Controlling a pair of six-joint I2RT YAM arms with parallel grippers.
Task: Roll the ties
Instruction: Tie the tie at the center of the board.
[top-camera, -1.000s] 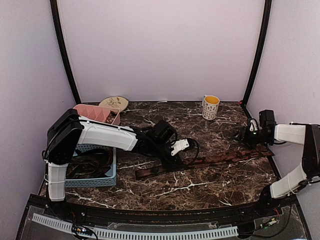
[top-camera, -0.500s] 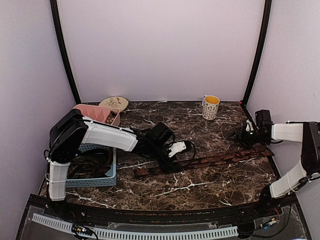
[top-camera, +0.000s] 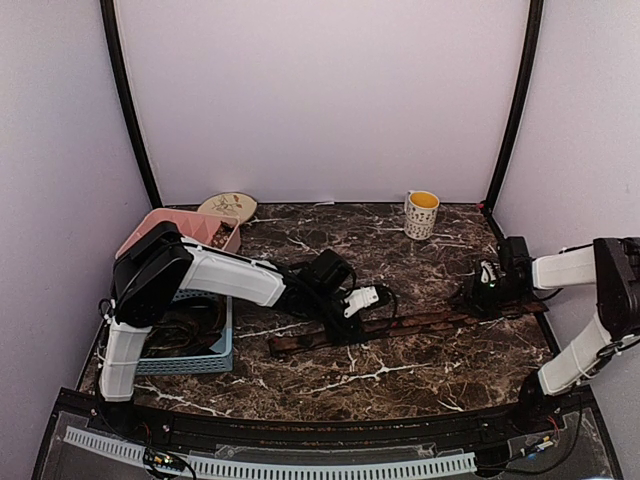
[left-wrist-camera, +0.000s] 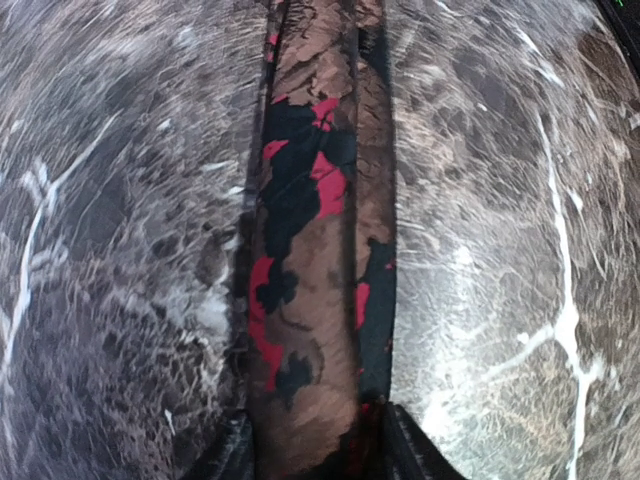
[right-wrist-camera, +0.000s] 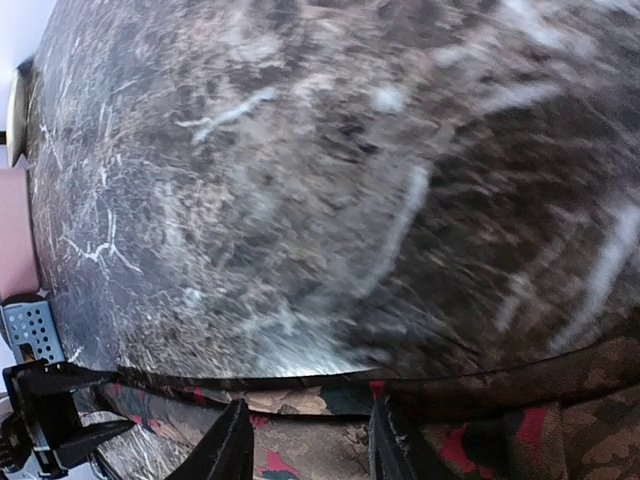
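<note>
One reddish-brown patterned tie (top-camera: 430, 322) lies flat across the marble table, from the middle to the right side. My left gripper (top-camera: 345, 322) is low over its left part. In the left wrist view the tie (left-wrist-camera: 315, 230) runs up the middle, and the gripper (left-wrist-camera: 318, 455) is open with one finger at each edge of it. My right gripper (top-camera: 478, 300) is low at the tie's right part. In the right wrist view that gripper (right-wrist-camera: 305, 445) is open, its tips over the tie's (right-wrist-camera: 560, 420) far edge. More dark ties (top-camera: 178, 330) lie in a basket.
A blue basket (top-camera: 190, 360) stands at the left. A pink tray (top-camera: 195, 228) and a plate (top-camera: 228, 207) are behind it. A mug (top-camera: 421, 213) stands at the back right. The basket's corner (right-wrist-camera: 30, 330) shows in the right wrist view.
My right gripper has moved left and down onto the tie's right part. My left gripper has stayed at about the same place along the tie. The tie has barely moved.
</note>
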